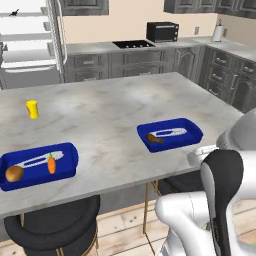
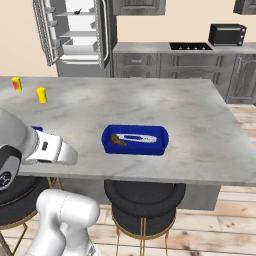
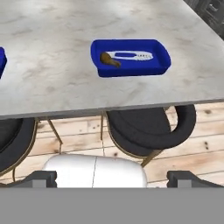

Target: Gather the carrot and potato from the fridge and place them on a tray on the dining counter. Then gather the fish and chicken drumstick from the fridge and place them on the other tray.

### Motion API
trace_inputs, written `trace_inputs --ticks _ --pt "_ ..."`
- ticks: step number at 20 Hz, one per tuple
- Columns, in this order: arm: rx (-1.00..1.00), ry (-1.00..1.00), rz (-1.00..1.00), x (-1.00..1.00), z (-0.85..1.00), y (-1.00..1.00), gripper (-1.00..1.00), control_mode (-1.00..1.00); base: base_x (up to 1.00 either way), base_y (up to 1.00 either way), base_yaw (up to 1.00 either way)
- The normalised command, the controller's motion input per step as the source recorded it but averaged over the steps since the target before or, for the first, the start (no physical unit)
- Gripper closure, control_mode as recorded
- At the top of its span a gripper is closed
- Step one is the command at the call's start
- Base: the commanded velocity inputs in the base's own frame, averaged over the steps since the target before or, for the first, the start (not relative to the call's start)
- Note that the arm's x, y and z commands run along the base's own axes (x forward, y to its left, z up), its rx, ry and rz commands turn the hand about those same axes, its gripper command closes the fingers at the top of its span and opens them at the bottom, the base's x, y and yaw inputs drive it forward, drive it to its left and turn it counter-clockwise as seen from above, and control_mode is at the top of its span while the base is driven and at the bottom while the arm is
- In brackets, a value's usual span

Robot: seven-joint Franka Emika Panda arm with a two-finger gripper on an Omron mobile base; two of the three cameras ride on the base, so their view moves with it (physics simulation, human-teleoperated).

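**Both trays loaded, tool empty and drawn back**

The carrot (image 1: 51, 163) and potato (image 1: 14, 173) lie side by side in the left blue tray (image 1: 70, 154), near the front edge of the marble surface (image 1: 115, 120). The right blue tray (image 1: 192, 131) holds the chicken drumstick (image 1: 154, 139) at its left end, with a pale, slim shape like the one in the left tray stretched along the middle beside it. Judged from this, all but the fish appear delivered, so little of the task seems left.

The tool (image 3: 112, 178) hangs off the near side of the surface, above the black stool (image 3: 148, 131), with its jaws spread wide and nothing between them. The hand view looks over the surface edge toward the right tray.

If any item needed resetting, the potato would probably be the heaviest and roundest, likely to roll; a grip across its middle would suit. The carrot is stiff and tapered, best taken at its thicker end. The drumstick is uneven, so the meaty bulb gives more to hold than the thin bone end. The fish would likely be slick and flat; take it across the body's width.

A yellow cup (image 1: 32, 108) stands far left on the surface, and the fridge (image 2: 75, 30) door is open in the far left corner.
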Motion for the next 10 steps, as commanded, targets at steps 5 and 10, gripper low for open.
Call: trace_inputs --ticks 5,10 --pt "0.0 0.0 0.0 0.0 0.0 0.0 -1.0 1.0 -1.0 -0.35 -0.12" --pt "0.0 0.0 0.0 0.0 0.0 0.0 -1.0 1.0 -0.43 -0.95 -0.01"
